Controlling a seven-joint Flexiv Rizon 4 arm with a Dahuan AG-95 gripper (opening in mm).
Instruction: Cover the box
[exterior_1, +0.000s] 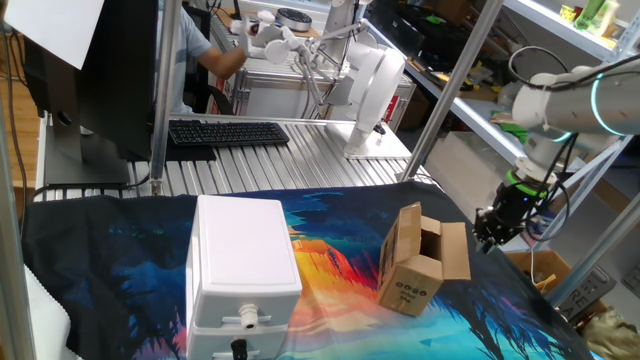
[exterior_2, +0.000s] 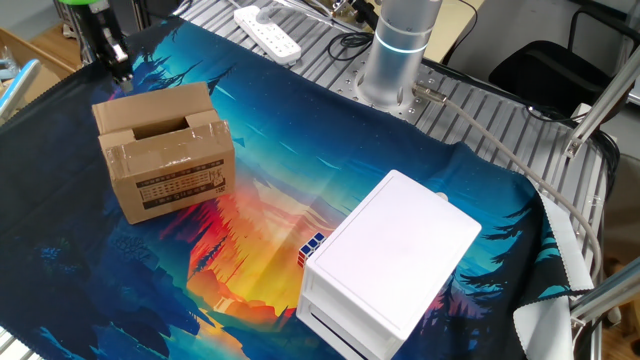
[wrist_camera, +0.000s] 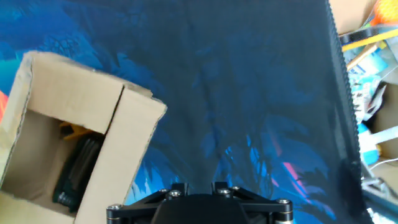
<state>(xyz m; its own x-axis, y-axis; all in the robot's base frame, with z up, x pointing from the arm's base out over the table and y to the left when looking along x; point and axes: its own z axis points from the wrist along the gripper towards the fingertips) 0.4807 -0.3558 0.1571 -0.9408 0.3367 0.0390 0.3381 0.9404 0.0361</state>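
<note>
One box (exterior_1: 420, 262) sat open on the surface (exterior_1: 330, 260). The jaws (exterior_1: 493, 231) hung beside it. I could not tell how wide they were.

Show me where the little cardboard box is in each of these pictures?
One fixed view: box lower right of centre, flaps open, right of the white case.
Other fixed view: box upper left, left of the white case.
Hand view: box lower left, open.
Shared landmark: the colourful cloth.
</note>
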